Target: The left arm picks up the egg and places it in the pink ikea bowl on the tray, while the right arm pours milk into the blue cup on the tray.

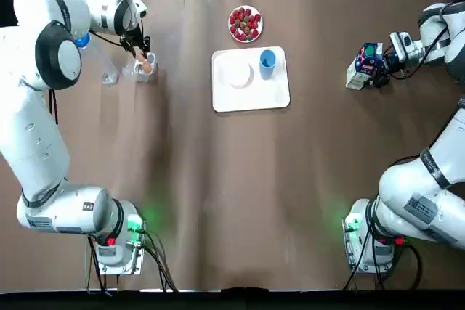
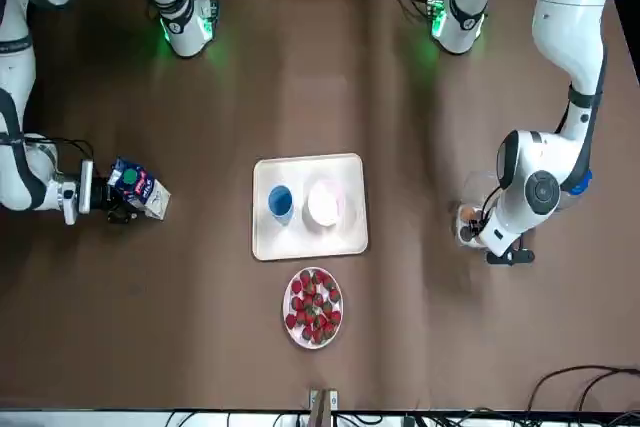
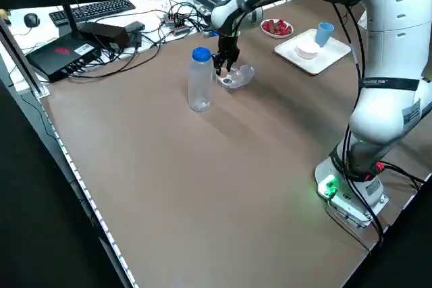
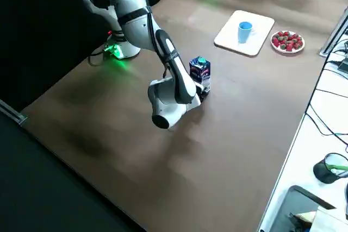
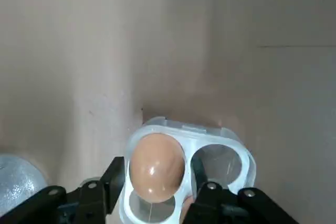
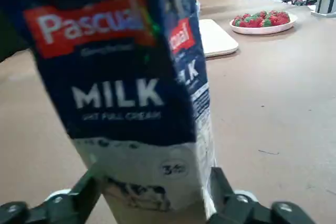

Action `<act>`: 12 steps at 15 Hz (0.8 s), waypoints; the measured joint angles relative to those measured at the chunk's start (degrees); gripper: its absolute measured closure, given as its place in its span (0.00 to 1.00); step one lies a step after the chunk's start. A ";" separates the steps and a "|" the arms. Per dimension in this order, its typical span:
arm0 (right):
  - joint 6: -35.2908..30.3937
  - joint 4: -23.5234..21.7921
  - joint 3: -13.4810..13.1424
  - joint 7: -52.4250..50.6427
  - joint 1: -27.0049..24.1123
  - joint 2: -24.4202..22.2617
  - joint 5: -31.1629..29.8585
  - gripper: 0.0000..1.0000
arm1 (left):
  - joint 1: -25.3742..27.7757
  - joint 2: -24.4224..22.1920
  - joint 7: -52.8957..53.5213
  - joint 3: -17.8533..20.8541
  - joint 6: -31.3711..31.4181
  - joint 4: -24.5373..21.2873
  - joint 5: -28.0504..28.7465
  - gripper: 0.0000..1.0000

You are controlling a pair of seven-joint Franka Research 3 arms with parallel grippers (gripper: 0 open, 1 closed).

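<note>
Upper left of top view: left gripper [image 1: 144, 62] is open around egg [image 1: 147, 67] in clear holder [image 1: 135, 72]; smooth shell may slip. Right edge: right gripper [image 1: 375, 67] clamps milk carton [image 1: 365, 62]; early tilt spills.

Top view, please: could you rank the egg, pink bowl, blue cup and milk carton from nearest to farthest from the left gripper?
1. The egg, at the left gripper, far left.
2. The pink bowl, on the tray's left half.
3. The blue cup, on the tray's right half.
4. The milk carton, far right.
</note>
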 joint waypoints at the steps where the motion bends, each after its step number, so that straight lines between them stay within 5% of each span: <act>1: 0.03 0.04 0.01 -0.06 0.02 0.00 0.02 0.14 | 0.00 0.00 0.00 -0.01 0.04 0.01 0.00 0.41; 12: 1.04 2.59 0.00 5.87 3.14 -2.26 0.15 0.36 | 0.00 0.18 0.00 -0.01 0.79 0.01 0.00 0.41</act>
